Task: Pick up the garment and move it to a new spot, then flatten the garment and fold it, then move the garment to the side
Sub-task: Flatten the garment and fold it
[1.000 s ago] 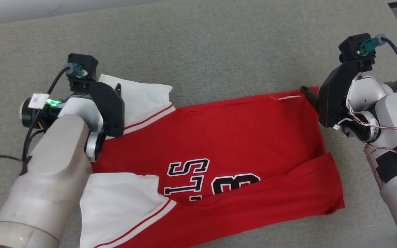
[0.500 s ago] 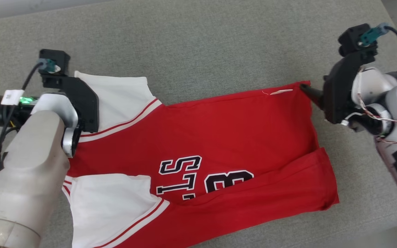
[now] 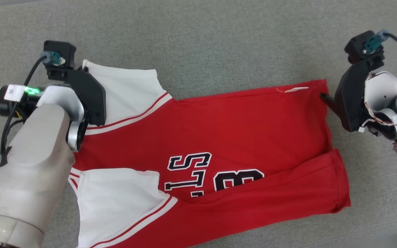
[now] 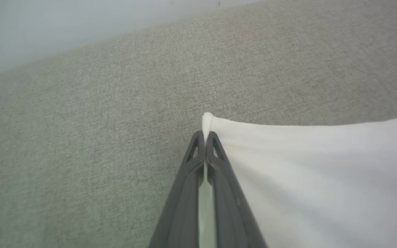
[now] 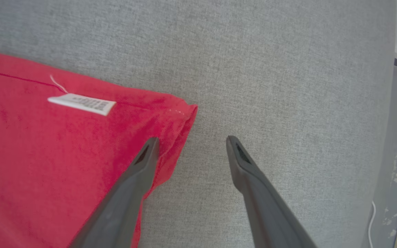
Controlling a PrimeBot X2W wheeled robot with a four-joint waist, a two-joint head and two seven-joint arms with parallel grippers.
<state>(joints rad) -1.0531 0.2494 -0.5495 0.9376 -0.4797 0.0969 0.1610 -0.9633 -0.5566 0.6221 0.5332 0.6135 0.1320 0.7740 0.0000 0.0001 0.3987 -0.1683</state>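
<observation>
The garment (image 3: 240,137) is a red jersey with white sleeves and black lettering, lying spread on the grey table (image 3: 202,44), its lower hem folded up. In the left wrist view my left gripper (image 4: 205,135) is shut on the corner of the far white sleeve (image 4: 305,172). In the head view the left gripper's dark mount (image 3: 88,91) covers that sleeve's left edge. My right gripper (image 5: 192,138) is open at the garment's (image 5: 47,155) far right corner. One finger lies over the red cloth and the other over bare table. A white label (image 5: 81,103) lies near that corner.
The table's right edge (image 5: 393,103) runs close beside my right gripper, with pale floor beyond it. Bare grey table stretches beyond the garment's far side. A black cable (image 3: 9,120) trails from my left wrist.
My left gripper has shut on the white sleeve corner. The head view has shifted. My right gripper stays open at the hem corner.
</observation>
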